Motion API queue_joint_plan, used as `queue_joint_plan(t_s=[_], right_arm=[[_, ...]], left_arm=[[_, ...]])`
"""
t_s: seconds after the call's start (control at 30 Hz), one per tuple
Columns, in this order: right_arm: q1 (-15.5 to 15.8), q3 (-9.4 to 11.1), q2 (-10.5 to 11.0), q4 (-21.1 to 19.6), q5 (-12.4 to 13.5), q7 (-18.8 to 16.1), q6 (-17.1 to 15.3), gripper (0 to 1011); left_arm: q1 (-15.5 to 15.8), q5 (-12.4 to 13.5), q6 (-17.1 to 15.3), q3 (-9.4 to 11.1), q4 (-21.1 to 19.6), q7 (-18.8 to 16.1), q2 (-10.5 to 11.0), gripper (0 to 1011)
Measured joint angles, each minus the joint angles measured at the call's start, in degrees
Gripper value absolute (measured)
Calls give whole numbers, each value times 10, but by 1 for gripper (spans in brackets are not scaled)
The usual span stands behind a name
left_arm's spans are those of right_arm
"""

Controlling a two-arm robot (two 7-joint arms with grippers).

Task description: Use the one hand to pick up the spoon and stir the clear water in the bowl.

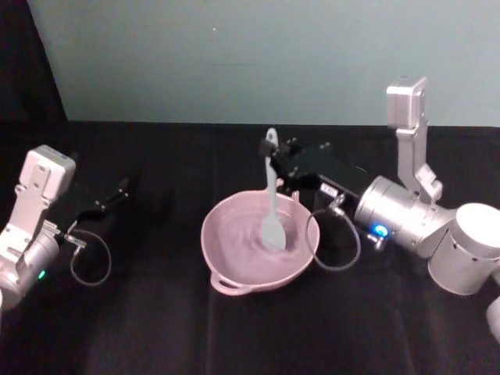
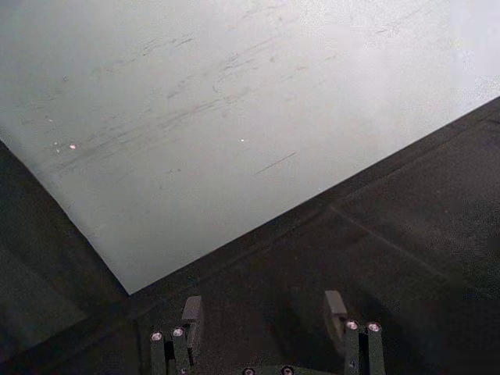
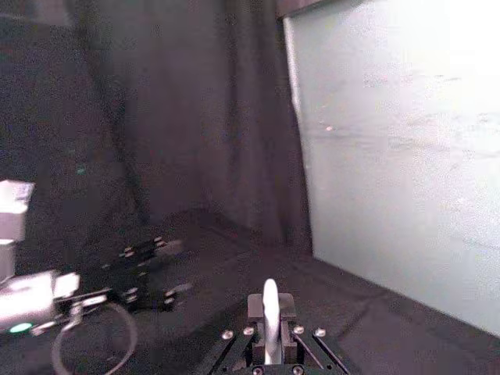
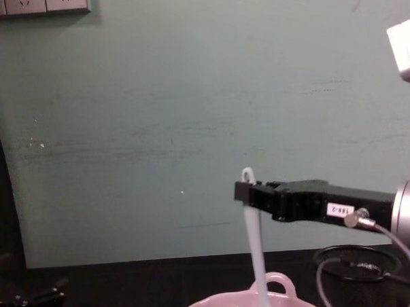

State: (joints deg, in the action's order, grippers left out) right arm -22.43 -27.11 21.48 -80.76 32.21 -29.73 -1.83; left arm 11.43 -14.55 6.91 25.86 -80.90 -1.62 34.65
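Black and slim, the right claw is clamping the spoon high on its handle, jaws closed on the white plastic just under the holed tip. The spoon is standing almost upright, long axis running top to bottom, with the tip poking above the claw and the flat paddle head pointing down. Directly below the claw, the head is dipping into the bowl, and the water is rippling around it. The bowl, pale pink and glossy, is sitting on the black cloth with a small loop on its near rim.

From the side, the chest view is showing the claw reaching in level from the right with a white label on it, and the spoon hanging down past it towards the bowl. The right wrist view is looking along the claw and catching the spoon edge-on between the fingers.

Well off to that claw's left, the left claw is sitting parked low over the cloth. Its own wrist view is showing the fingers spread apart around nothing.
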Motion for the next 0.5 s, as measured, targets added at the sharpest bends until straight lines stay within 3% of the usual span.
queue_joint_plan(t_s=[0.23, 0.5], right_arm=[[12, -24, -5, -32, 0, -5, -10, 110], [-15, -42, -42, 1, 0, -4, -5, 111]], left_arm=[[0, 0, 0, 0, 0, 0, 0, 1011], [0, 0, 0, 0, 0, 0, 0, 1011]])
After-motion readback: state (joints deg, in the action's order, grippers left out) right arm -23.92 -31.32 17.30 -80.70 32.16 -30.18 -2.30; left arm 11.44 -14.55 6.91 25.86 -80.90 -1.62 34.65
